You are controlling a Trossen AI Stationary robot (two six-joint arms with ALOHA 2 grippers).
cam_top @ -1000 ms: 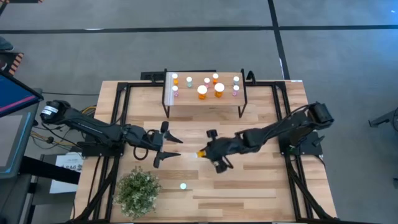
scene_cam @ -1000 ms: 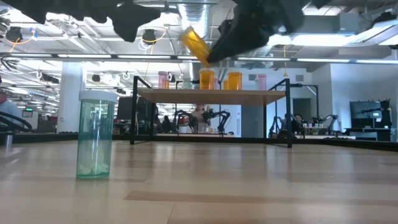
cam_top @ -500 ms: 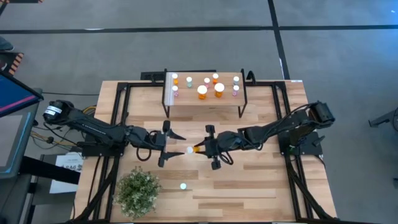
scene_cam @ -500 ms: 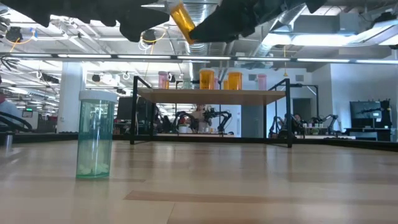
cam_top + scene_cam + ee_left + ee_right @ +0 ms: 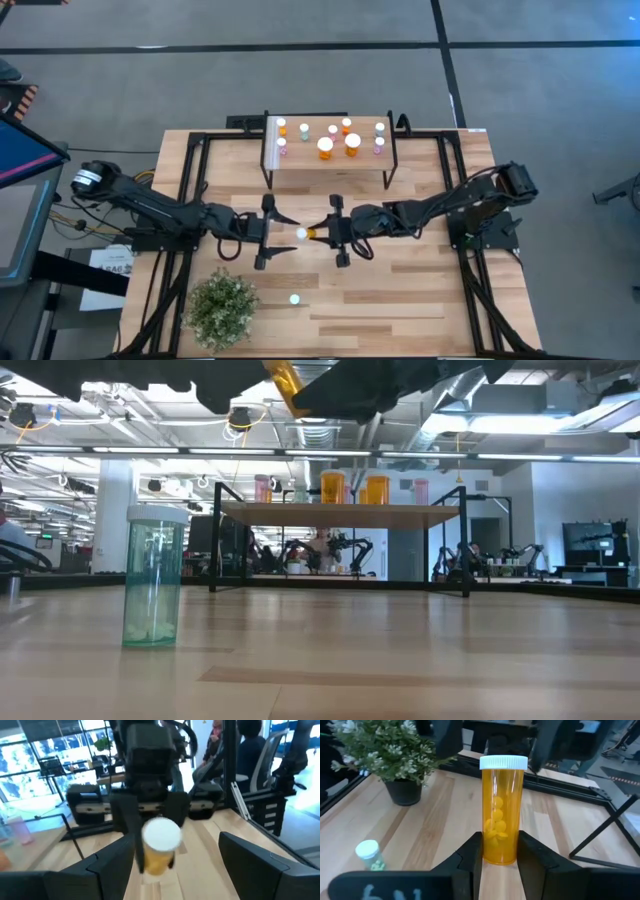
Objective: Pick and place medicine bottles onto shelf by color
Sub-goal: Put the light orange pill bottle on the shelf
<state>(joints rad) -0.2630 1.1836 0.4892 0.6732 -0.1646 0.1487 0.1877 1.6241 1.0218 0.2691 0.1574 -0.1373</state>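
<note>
so the right gripper (image 5: 333, 231) is clamped on the base end of an orange bottle (image 5: 312, 234), up in the air over the middle of the table (image 5: 420, 290), between the shelf (image 5: 330, 160) and the plant (image 5: 221, 307). the bottle is steeply tilted, base down, white cap (image 5: 301, 234) pointing up and leaning toward the left gripper (image 5: 275, 232). in the right wrist view you can see the pills inside and the two fingers (image 5: 536, 857) squeezing just the bottom of the body, so the cap end sticks out free. the left one sits just beside that cap with its jaws spread wide, one finger (image 5: 112, 862) either side, not touching it as far as i can tell. my guess is this is a handoff: held by the tail so the other arm has something to grab. the shelf already has a bunch of bottles standing on it, orange ones near the middle. one green bottle (image 5: 294, 299) stands alone on the table next to the plant, upright, cap up.
</note>
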